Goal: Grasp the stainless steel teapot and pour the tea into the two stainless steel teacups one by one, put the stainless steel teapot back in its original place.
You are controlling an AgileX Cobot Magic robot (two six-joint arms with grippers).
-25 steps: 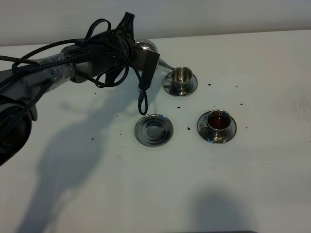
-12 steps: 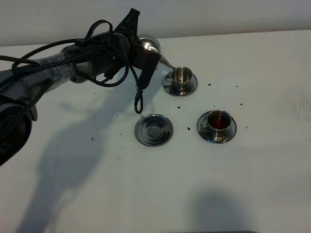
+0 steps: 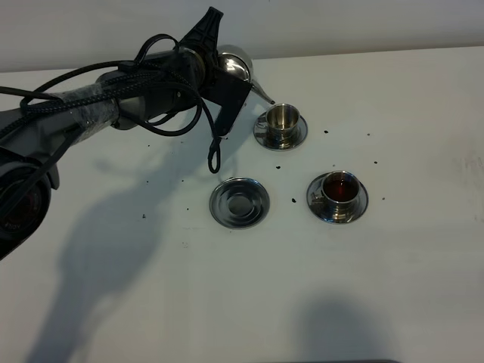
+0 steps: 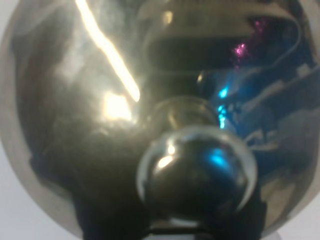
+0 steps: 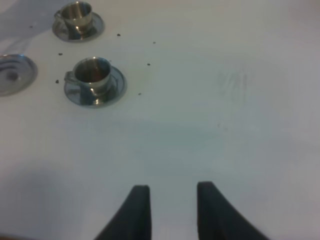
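Observation:
The stainless steel teapot [image 3: 234, 62] hangs tilted above the table's far side, my left gripper [image 3: 214, 74] shut on it. Its thin spout [image 3: 264, 94] points down at the rim of the far teacup [image 3: 283, 116], which stands on its saucer. The near teacup [image 3: 341, 189] holds dark tea. The original place, a bare round saucer [image 3: 240, 203], lies in front of the pot. In the left wrist view the teapot's lid [image 4: 100, 100] and knob [image 4: 197, 170] fill the frame. My right gripper [image 5: 172, 202] hovers high, fingers apart, nothing between them, well off from the near teacup [image 5: 93, 72] and far teacup [image 5: 77, 13].
A black cable loop [image 3: 215, 155] dangles from the left arm above the bare saucer. Small dark drops [image 3: 293, 200] speckle the white table [image 3: 423, 249] around the cups. The wall edge [image 3: 363, 51] runs just behind the far cup.
The left arm has raised and tipped the teapot further, bringing the spout closer over the far cup's rim. The dangling cable loop swung back. The right gripper has not moved.

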